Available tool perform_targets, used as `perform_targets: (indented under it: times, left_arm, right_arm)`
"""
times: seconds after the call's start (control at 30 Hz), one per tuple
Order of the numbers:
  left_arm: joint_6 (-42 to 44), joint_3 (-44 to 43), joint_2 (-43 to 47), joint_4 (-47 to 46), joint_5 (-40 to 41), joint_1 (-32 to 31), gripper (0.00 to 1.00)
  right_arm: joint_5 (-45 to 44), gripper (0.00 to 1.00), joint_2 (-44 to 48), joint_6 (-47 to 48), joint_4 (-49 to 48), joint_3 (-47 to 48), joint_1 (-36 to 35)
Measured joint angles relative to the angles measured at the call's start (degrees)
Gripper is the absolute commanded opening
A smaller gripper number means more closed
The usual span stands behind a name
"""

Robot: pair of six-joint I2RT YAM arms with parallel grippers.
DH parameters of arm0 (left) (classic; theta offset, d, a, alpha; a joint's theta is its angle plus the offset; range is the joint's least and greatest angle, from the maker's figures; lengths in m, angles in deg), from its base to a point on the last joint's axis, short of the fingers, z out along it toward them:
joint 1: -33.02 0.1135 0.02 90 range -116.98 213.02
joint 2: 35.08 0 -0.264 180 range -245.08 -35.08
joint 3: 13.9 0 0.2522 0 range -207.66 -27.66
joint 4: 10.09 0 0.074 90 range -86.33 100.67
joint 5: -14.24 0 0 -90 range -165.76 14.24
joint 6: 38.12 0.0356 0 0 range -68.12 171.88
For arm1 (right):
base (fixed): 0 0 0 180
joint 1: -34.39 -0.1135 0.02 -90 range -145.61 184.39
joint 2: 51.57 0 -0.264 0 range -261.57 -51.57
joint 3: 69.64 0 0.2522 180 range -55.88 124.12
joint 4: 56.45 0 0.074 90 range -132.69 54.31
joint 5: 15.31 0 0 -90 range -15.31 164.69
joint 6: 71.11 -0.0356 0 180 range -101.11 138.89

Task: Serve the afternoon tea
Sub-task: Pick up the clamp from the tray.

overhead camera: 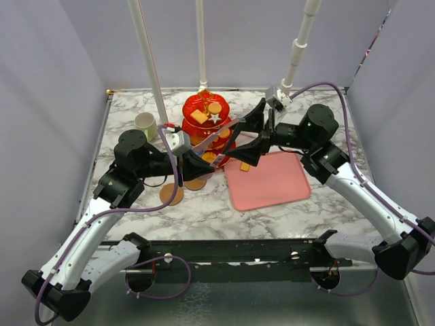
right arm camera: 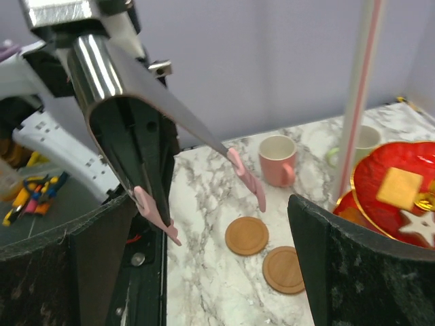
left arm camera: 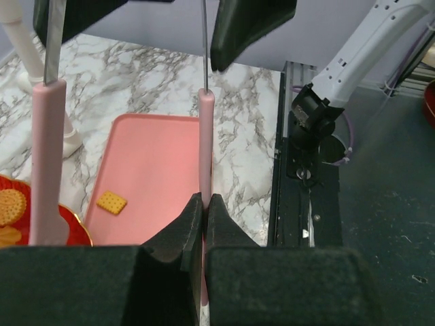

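The translucent red three-tier stand (overhead camera: 202, 114) with cookies on it stands at the back centre. My left gripper (left arm camera: 204, 201) is shut on one pink arm of a pair of tongs (left arm camera: 205, 142). The other pink arm (left arm camera: 47, 163) hangs free to its left. The tongs' metal end reaches between the fingers of my right gripper (overhead camera: 253, 134), which stands open around it without touching. A pink mug (right arm camera: 279, 159), a pale green mug (overhead camera: 145, 125) and two brown coasters (right arm camera: 247, 235) (right arm camera: 284, 269) sit left of the stand.
A pink tray (overhead camera: 268, 182) lies right of centre with one square cracker (overhead camera: 244, 166) on it. White poles (overhead camera: 151, 64) rise behind the stand. Grey walls enclose the marble table (overhead camera: 204, 210). A black rail (overhead camera: 231, 252) runs along the near edge.
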Motion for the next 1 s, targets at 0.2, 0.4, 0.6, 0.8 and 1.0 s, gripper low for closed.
perform_targets:
  times: [0.2, 0.4, 0.6, 0.8, 1.0]
  left_arm:
    - [-0.3, 0.0, -2.3, -2.6, -3.3, -0.1, 0.0]
    - [-0.5, 0.0, -5.4, -3.5, -5.0, -0.1, 0.0]
    - [-0.4, -0.6, -5.6, -4.3, -5.4, -0.1, 0.0]
    - [0.0, -1.6, -5.6, -4.4, -6.0, -0.1, 0.0]
    - [1.4, -1.6, -5.6, -4.5, -6.4, -0.1, 0.0]
  right_arm:
    - [8.2, 1.0, -2.9, -0.8, -9.4, -4.1, 0.0]
    - [10.4, 1.0, -4.5, -3.6, -18.6, -6.4, 0.0]
    - [12.2, 1.0, -4.8, -6.0, -24.1, -6.8, 0.0]
    - [13.9, 0.98, -4.8, -5.5, -24.1, -7.5, 0.0]
    - [13.9, 0.89, -5.4, -5.0, -22.7, -6.7, 0.0]
